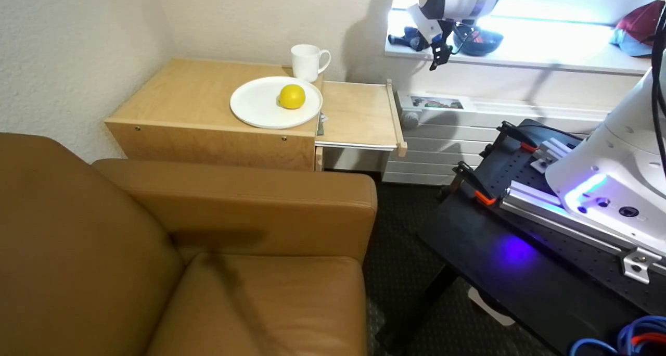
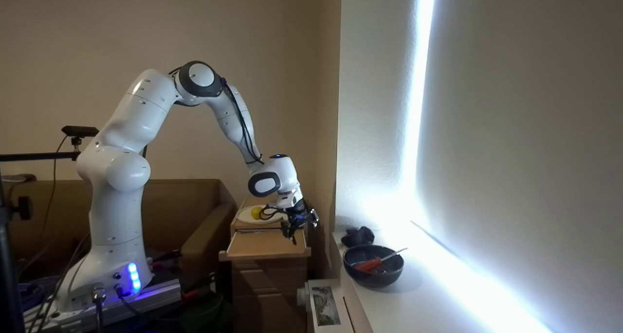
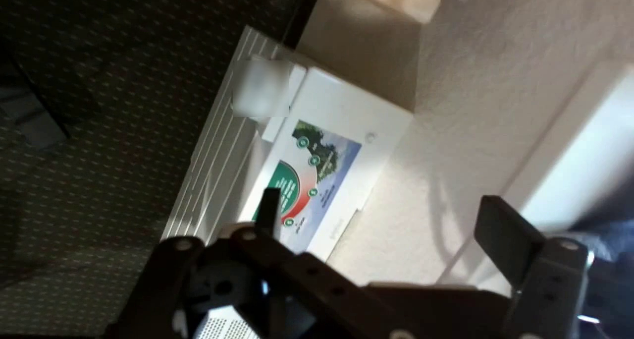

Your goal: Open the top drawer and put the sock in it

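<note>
"2 things I'd ask first: how does the top drawer (image 1: 359,114) look, and where is it?"

"Shallow, light tan wood with a plain matching front, pulled well out from the cabinet (image 1: 218,148), just right of upper centre in an exterior view."

"And the sock (image 2: 357,236)?"

"It looks to be the dark, crumpled bundle on the windowsill (image 2: 413,304), near the black bowl (image 2: 375,277), right of lower centre in an exterior view. I can't tell whether they touch."

"What of the gripper (image 3: 386,225)?"

"Its jaws stand wide apart, low in the wrist view."

"Does any view give you something extra?"

"The white mug (image 1: 306,63) and the dark red cap (image 1: 639,27) show only in an exterior view, at upper centre and upper right. In an exterior view the screwdriver (image 2: 370,265) comes clear, orange-red handle in the bowl, shaft leaning over the rim. The plate (image 1: 250,103) with its yellow fruit (image 1: 292,97) appears in both exterior views."

"Any labels or writing?"

"The wrist view, mid-frame, has a printed label (image 3: 317,180) on the white radiator (image 3: 346,101): trees, a green rounded patch, a red arc and 4 round green badges. The lettering is slanted and too blurred for me to read."
</note>
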